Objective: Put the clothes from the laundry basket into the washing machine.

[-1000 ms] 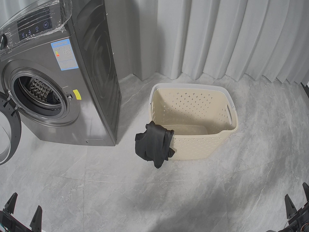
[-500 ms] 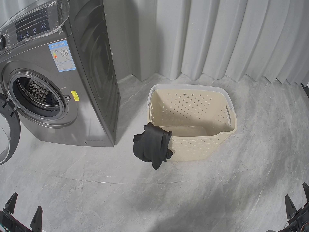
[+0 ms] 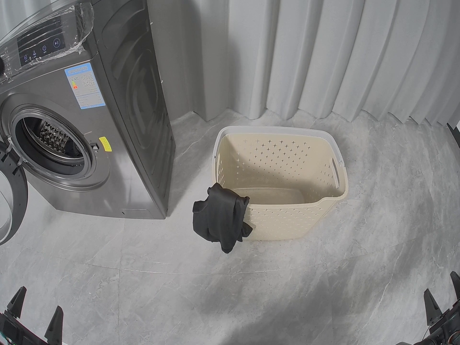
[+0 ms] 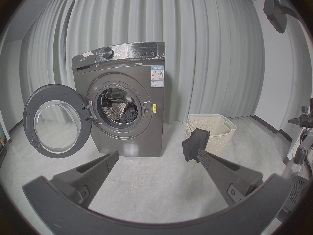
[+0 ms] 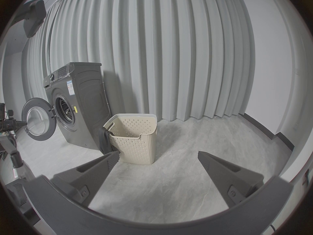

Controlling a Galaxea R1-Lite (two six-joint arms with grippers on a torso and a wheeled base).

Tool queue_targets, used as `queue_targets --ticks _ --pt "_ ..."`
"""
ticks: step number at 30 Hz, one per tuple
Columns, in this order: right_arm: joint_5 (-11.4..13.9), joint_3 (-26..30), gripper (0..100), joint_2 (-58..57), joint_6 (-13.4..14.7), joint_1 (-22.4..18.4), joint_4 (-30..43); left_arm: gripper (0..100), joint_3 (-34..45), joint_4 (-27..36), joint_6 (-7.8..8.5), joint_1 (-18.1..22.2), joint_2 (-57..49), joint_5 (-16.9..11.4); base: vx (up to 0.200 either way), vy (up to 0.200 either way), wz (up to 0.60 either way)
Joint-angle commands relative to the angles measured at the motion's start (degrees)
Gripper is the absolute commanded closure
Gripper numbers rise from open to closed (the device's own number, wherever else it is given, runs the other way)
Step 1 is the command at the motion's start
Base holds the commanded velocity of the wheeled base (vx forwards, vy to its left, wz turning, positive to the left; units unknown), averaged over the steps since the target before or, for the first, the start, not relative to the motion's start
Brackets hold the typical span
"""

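Observation:
A cream laundry basket point(image 3: 335, 168) point(image 4: 225, 126) point(image 5: 143, 128) stands on the floor to the right of the grey washing machine point(image 3: 120, 97) point(image 4: 130, 69) point(image 5: 84, 82). A black garment point(image 3: 219, 216) point(image 4: 195, 144) point(image 5: 103, 139) hangs over the basket's near left corner. The machine's round door point(image 3: 9, 202) point(image 4: 55, 119) point(image 5: 37, 118) is swung open, and dark clothes point(image 4: 129, 115) lie in the drum. My left gripper point(image 3: 34, 306) point(image 4: 156, 157) is open and empty, low at the near left. My right gripper point(image 3: 443, 295) point(image 5: 157, 157) is open and empty at the near right.
Grey pleated curtains point(image 3: 311, 44) run behind the machine and basket. Bare grey tiled floor point(image 3: 191, 293) lies between me and the basket. A dark skirting board point(image 5: 264, 128) lines the white wall at the right.
The whole head view has shifted: the machine and basket sit further left than a second ago, so the camera moved. Both grippers keep their places in the picture.

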Motion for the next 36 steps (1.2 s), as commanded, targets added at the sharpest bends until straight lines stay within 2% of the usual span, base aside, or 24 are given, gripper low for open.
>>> queue_targets --ticks 1,10,19,24,26,27,28,29,33,36 --pt "0.04 0.92 0 -0.84 0.01 0.13 0.00 0 0.92 0.00 -0.08 0.04 -0.40 0.00 0.000 0.200 0.00" --pt "0.04 0.92 0 -0.75 0.01 0.04 0.00 0 1.01 0.00 0.01 0.04 -0.49 0.00 0.000 0.200 0.00" --pt "0.04 0.92 0 -0.84 0.10 0.04 0.09 0 1.01 0.00 0.01 0.04 -0.49 0.00 0.000 0.000 0.00" --pt "-0.40 0.66 0 -0.84 0.63 -0.14 -0.44 0 0.92 0.00 0.01 -0.05 -0.49 0.00 0.200 0.000 0.00" --pt "-0.23 -3.73 0 -0.84 0.36 -0.05 -3.34 0 0.92 0.00 0.01 0.04 -0.49 0.00 0.200 0.000 0.00" --pt "-0.23 -4.17 0 -0.75 0.36 -0.05 -3.34 0 0.92 0.00 0.01 0.04 -0.49 0.00 0.200 0.000 0.00" --pt "0.12 -9.18 0 1.01 0.36 0.13 -2.73 0 0.92 0.00 0.01 -0.05 -0.40 0.00 0.200 0.000 0.00" --pt "0.30 -10.33 0 3.29 0.28 0.30 -1.50 0 1.01 0.00 0.01 -0.05 -0.40 0.00 0.200 0.000 0.00" --pt "2.14 -9.97 0 11.03 0.19 1.44 1.32 0 1.01 0.00 0.01 0.04 -0.40 0.00 0.200 0.000 0.00" --pt "5.66 -9.36 0 23.07 0.28 2.85 0.61 0 1.01 0.00 0.01 0.04 -0.49 0.00 0.200 0.000 0.00"
